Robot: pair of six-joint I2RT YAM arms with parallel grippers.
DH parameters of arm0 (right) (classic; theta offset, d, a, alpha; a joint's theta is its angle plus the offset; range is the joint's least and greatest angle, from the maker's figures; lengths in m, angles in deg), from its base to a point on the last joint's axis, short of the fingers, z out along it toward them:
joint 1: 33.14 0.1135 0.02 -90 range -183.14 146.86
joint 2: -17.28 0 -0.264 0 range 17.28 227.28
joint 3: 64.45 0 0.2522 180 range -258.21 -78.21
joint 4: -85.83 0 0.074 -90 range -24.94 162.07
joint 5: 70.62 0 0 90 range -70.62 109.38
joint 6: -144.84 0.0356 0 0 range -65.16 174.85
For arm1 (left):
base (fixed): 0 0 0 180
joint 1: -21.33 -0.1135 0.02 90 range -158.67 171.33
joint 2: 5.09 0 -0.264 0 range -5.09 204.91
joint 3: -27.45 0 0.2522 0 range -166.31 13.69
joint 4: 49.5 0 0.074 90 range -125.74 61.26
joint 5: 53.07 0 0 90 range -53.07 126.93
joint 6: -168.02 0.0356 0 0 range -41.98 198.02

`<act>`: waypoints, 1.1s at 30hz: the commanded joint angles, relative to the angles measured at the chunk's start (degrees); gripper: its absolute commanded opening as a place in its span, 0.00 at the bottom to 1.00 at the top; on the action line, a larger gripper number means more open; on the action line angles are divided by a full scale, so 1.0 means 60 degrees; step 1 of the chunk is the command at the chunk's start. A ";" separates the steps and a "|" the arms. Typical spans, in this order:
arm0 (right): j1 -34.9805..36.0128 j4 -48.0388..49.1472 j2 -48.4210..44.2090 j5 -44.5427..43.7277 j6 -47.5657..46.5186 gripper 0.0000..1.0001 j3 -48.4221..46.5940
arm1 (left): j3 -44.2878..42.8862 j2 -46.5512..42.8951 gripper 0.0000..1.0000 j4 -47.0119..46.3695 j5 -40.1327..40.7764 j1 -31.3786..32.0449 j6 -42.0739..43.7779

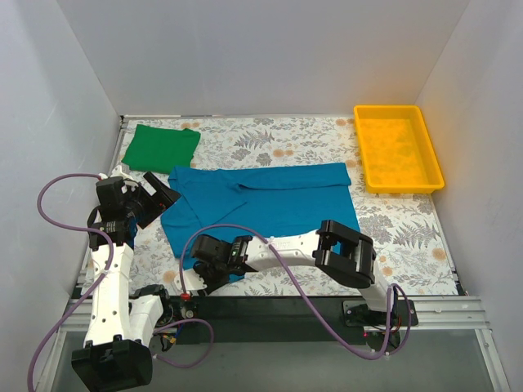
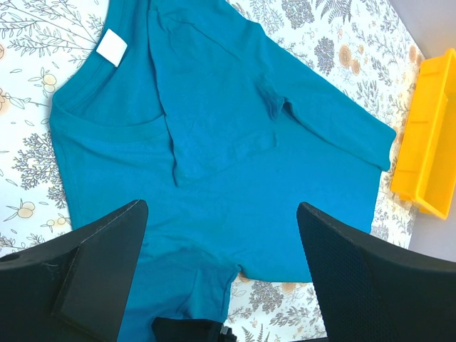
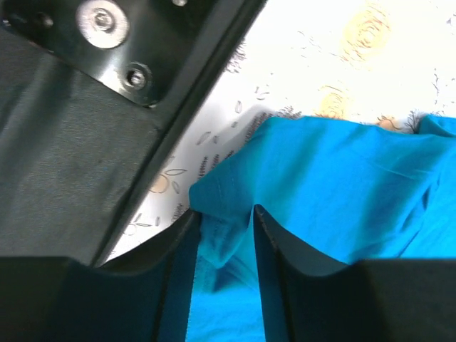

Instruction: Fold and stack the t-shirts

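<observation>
The teal-blue t-shirt [image 1: 261, 204] lies spread on the table's middle, partly folded lengthwise, with a white neck label [image 2: 112, 48]. It fills the left wrist view [image 2: 214, 128]. The bright green t-shirt [image 1: 160, 147] lies folded at the back left. My left gripper [image 1: 157, 194] hovers above the teal shirt's left edge, open wide and empty [image 2: 221, 242]. My right gripper [image 1: 203, 276] is at the shirt's near left corner. In the right wrist view it [image 3: 224, 228] is closing on a bunched fold of the teal hem [image 3: 228, 192].
A yellow plastic tray [image 1: 398, 149] stands at the back right, also seen in the left wrist view [image 2: 431, 149]. The black front rail [image 3: 71, 142] runs close beside my right gripper. White walls enclose the floral tabletop [image 1: 409, 237].
</observation>
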 commanded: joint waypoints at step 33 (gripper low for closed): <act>-0.1454 -0.0445 -0.0073 0.2532 0.0530 0.01 0.0105 | 0.0440 -0.0150 0.84 -0.0392 -0.1189 0.0021 -0.0458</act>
